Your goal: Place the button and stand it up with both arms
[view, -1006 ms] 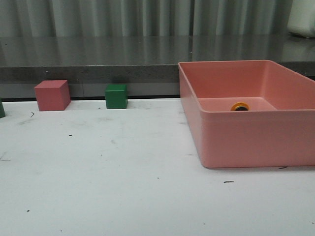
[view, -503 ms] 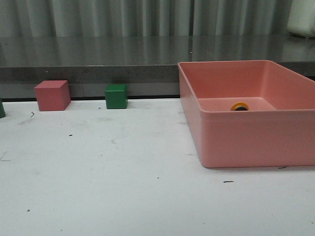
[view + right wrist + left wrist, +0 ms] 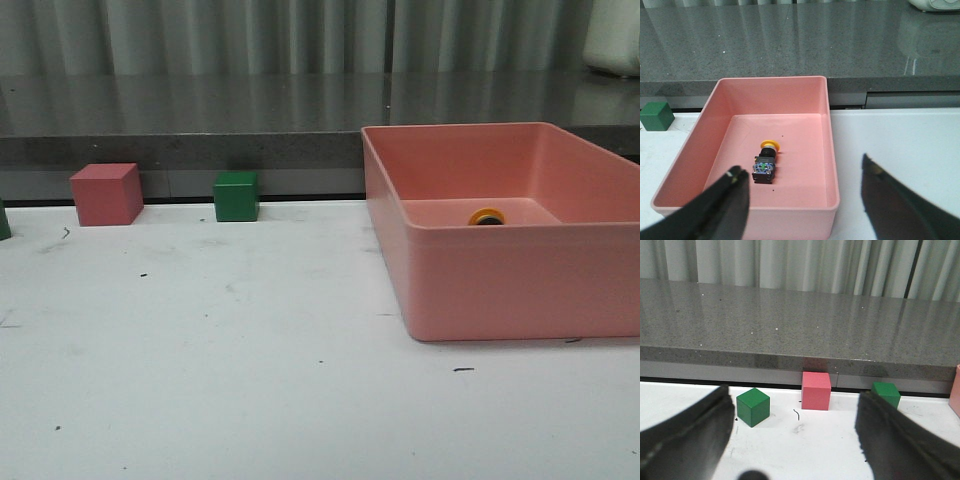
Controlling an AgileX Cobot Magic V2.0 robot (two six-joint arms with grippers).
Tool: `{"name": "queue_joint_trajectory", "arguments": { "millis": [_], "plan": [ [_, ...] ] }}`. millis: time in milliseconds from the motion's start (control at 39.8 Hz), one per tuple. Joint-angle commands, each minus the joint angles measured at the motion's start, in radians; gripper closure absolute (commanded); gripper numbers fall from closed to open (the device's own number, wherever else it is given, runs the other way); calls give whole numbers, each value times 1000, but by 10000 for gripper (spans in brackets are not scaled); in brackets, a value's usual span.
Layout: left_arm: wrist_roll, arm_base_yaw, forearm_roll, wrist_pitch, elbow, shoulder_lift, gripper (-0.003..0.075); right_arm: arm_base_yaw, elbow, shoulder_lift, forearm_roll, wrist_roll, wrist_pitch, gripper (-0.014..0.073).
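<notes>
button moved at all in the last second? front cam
No. In the front view the button shows its yellow cap at the same spot just above the pink bin front wall, unchanged against the bin's rim.

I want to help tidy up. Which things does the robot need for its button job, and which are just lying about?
For the job:
- button, lying on its side in the pink bin
- left pincer, open
- right pincer, open

Just lying about:
- pink cube
- green cube
- second green cube
</notes>
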Motion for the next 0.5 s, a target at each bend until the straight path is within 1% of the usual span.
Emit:
{"name": "queue_joint_trajectory", "arguments": {
  "millis": [0, 75, 176, 327, 478],
  "plan": [
    [1, -7, -2, -78, -40, 13, 93, -4, -37, 47, -1, -11, -118, -66],
    [1, -7, -2, -78, -40, 13, 94, -4, -38, 91, -1, -11, -147, -51],
    [1, -7, -2, -78, -40, 13, 97, -4, -56, 184, -1, -11, -191, -51],
    [1, -7, -2, -78, -40, 13, 101, 15, -147, 377, 16, -11, -196, -51],
    [1, -7, -2, -78, -40, 13, 101, 114, -300, 593, 43, -11, -155, -51]
  ]
}}
